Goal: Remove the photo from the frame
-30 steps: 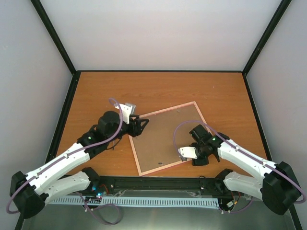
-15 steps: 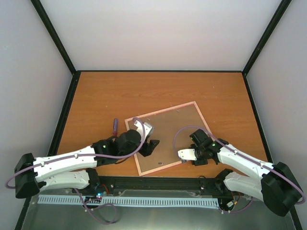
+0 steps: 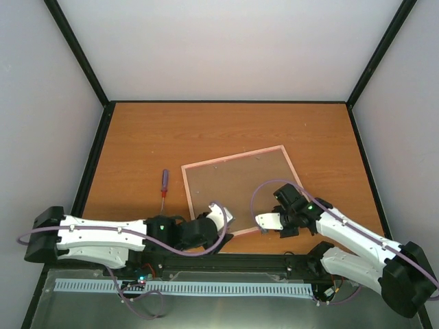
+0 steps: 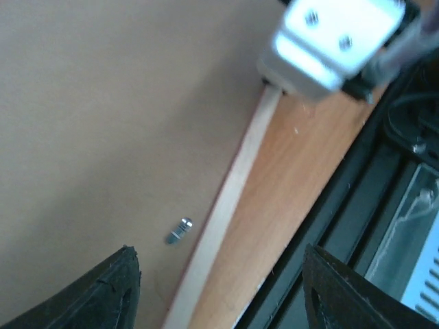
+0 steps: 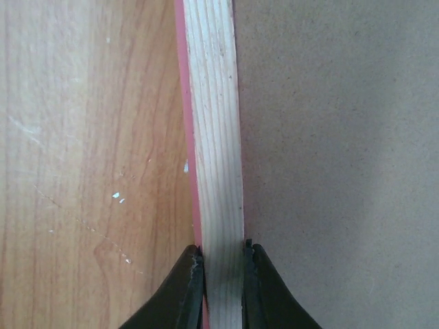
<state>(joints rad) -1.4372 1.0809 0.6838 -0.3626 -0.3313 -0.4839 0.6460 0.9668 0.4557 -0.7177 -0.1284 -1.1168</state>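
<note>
Progress check: barely started imo. The frame [image 3: 236, 188] lies face down on the surface [image 3: 206, 130], a bit skewed, with its brown back board [image 5: 329, 137] up and the pink rim showing all the way round. There's no photo in sight anywhere, so my guess is it sits under that board, inside the frame. Can't confirm that, since the print side is hidden.

The right claw [image 5: 221, 257] is on the frame's near edge, toward its right corner. Its wrist view shows both fingers pinched together on the pale wooden rail, one on the pink outer side and the other on the board side. So that's a clamp on the frame edge. It reads to me like it's either pinning that side down or getting set to lift it.

The left claw [image 4: 219, 253] hovers over the frame's near edge toward the left corner, fingers wide apart with nothing gripped. Under it I can see the board, the rail, and a tiny metal bit [image 4: 178, 231] on the board just inside the rail. It's too blurry to say if that's a screw or a retaining tab.

The screwdriver [image 3: 164, 182] lies just left of the frame, and neither arm is touching it.

What's left, as I see it: pretty much everything. The board has to come loose and get lifted off. Then the photo has to be pulled out and set clear of the frame.
</note>
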